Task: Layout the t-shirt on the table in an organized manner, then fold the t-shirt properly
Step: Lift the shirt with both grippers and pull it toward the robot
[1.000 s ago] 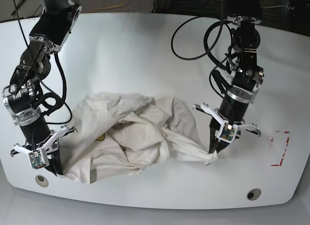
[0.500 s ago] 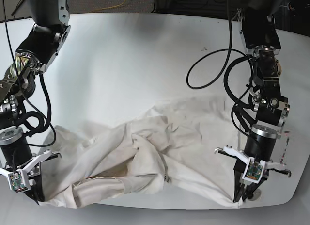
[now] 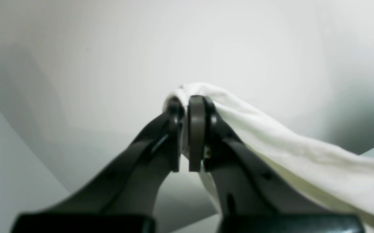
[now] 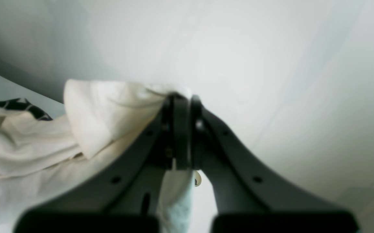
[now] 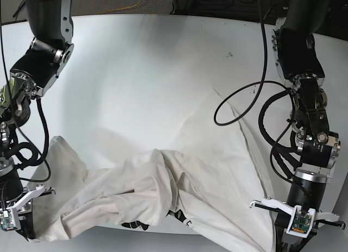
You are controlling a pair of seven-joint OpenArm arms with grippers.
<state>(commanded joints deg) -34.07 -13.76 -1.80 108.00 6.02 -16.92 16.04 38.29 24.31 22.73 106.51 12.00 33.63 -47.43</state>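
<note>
Left gripper (image 3: 188, 136) was clamped narrow on a bunched corner of the off-white t-shirt (image 5: 179, 192), cloth wedged between the jaws & trailing off to one side in the left wrist view. Right gripper (image 4: 182, 132) likewise pinched shut on another corner, w/ a bit of black print showing on the fabric nearby. In the base view both arms sat at the near edge of the white table (image 5: 136, 67), left one at that view's right, right one at its left, well apart, w/ the shirt strung between them & drooping over the near edge. Shirt was partly spread, far part lying flat on the tabletop, middle still rumpled & twisted. Step in hand, by my read: layout/spreading, not folding yet. Next move prob. calls for keeping both pinches, tensioning the cloth sideways, then carrying it back onto the table so the wrinkled middle flattens. Risk: fabric slipping off the edge. Count: 1 shirt, 1 table, 2 grippers.
</note>
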